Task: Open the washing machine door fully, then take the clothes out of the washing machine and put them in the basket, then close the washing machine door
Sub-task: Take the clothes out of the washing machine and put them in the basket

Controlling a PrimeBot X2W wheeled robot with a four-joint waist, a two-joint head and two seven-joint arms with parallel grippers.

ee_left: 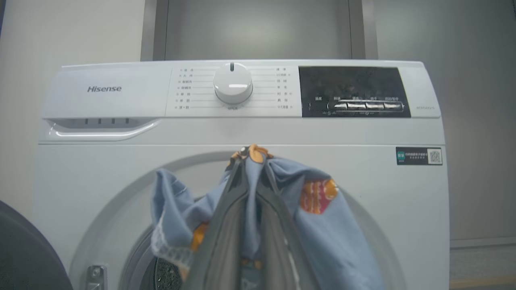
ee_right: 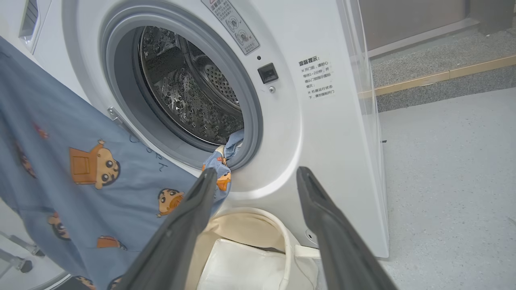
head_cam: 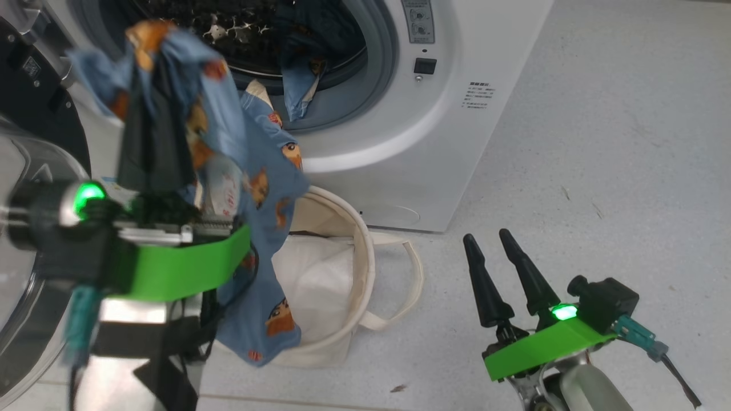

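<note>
My left gripper (head_cam: 151, 51) is shut on a light blue garment of the clothes (head_cam: 268, 171), lifted in front of the washing machine (head_cam: 445, 142). The cloth drapes down over the near rim of the cream basket (head_cam: 365, 251). In the left wrist view the fingertips (ee_left: 242, 155) pinch the garment (ee_left: 322, 225) before the control panel. A second blue garment (head_cam: 300, 85) hangs over the grey gasket out of the drum (ee_right: 189, 88). The washing machine door (head_cam: 23, 171) stands swung open at the left. My right gripper (head_cam: 486, 235) is open and holds nothing, low on the right.
A plain white sheet (head_cam: 314, 285) lies inside the basket, whose strap handle (head_cam: 411, 279) loops out on the floor. The basket (ee_right: 282, 229) sits right against the machine's front. Pale grey floor (head_cam: 599, 142) spreads out to the right of the machine.
</note>
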